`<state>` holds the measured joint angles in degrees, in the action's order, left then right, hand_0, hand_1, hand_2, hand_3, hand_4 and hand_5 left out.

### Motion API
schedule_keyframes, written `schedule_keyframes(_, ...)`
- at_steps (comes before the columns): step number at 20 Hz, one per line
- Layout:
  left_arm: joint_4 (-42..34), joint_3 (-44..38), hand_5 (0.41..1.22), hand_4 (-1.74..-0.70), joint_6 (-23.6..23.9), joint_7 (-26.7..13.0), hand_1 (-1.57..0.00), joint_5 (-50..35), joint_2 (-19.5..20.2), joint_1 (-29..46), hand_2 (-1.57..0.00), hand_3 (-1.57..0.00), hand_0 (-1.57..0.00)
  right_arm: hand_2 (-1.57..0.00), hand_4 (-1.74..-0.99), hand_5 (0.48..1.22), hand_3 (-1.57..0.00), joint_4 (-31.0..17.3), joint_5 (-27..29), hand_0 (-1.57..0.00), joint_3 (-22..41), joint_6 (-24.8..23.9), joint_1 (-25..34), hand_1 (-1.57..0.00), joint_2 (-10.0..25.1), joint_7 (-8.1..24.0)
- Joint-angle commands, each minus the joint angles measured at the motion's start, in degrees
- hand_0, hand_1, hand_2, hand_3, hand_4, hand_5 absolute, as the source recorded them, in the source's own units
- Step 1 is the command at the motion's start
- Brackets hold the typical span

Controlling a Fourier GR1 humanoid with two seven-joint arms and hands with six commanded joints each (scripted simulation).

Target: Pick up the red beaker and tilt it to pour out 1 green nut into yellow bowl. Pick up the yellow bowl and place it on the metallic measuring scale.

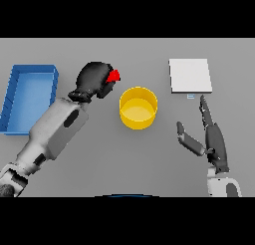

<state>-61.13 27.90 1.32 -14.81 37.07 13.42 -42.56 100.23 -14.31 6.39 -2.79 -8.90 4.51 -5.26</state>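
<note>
My left hand (93, 79) is curled round the red beaker (114, 76), of which only a small red tip shows at the hand's right side, pointing toward the yellow bowl (138, 107). The bowl stands at the table's middle, just right of and below the beaker. I cannot make out a green nut inside the bowl or the beaker. The metallic measuring scale (190, 75) is a pale square plate at the back right. My right hand (211, 137) rests below the scale, right of the bowl, fingers straight and thumb spread, holding nothing.
A blue tray (16, 97) lies at the far left, beside my left forearm (55, 132). A narrow strip of table separates the bowl from the scale.
</note>
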Motion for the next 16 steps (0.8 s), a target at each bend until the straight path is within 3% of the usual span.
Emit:
schedule_keyframes(1, 0.06, 1.56, 1.161, -1.74, -1.02, -0.17, -1.57, 1.53, 0.79, -0.92, -1.57, -1.57, -1.57, 0.00, -1.267, 0.698, 0.00, 0.65, 0.10, 0.00, 0.04, 0.37, 0.20, 0.00, 0.35, 0.60)
schedule_keyframes(4, 1.79, 5.71, 1.190, -1.74, -2.58, -0.63, -1.57, 5.76, 1.61, -4.43, -1.57, -1.57, -1.57, 0.00, -1.274, 0.704, 0.00, 0.07, -0.50, 0.00, 0.74, 0.18, 0.46, 0.00, -0.47, 1.78)
schedule_keyframes(5, 2.32, 6.93, 1.196, -1.69, -3.47, -0.28, -1.57, 6.68, 1.75, -5.41, -1.57, -1.57, -1.57, 0.00, -1.282, 0.705, 0.00, -0.16, -0.37, 0.00, 0.32, 0.02, 1.15, 0.00, -0.34, 2.55)
schedule_keyframes(7, 2.79, 9.46, 1.205, -1.67, -6.17, 0.78, -1.57, 8.52, 3.17, -7.59, -1.57, -1.57, -1.57, 0.00, -1.283, 0.702, 0.00, -0.53, 0.28, 0.00, -0.04, 0.15, 0.16, 0.00, -0.30, 0.87)
schedule_keyframes(11, 5.28, 15.49, 1.215, -1.70, -11.64, 2.73, -1.57, 12.23, 3.50, -13.11, -1.57, -1.28, -1.57, 0.00, -1.292, 0.678, 0.00, -0.78, 1.16, 0.00, -0.17, -0.43, 0.13, 0.00, -1.65, -0.37)
schedule_keyframes(16, 7.82, 23.44, 1.219, -1.73, -15.98, 7.15, -1.57, 16.33, 3.34, -17.73, -1.57, -1.47, -1.57, 0.00, -1.291, 0.648, 0.00, -1.25, 3.38, 0.00, -0.98, 0.22, 0.44, 0.00, -2.22, -0.30)
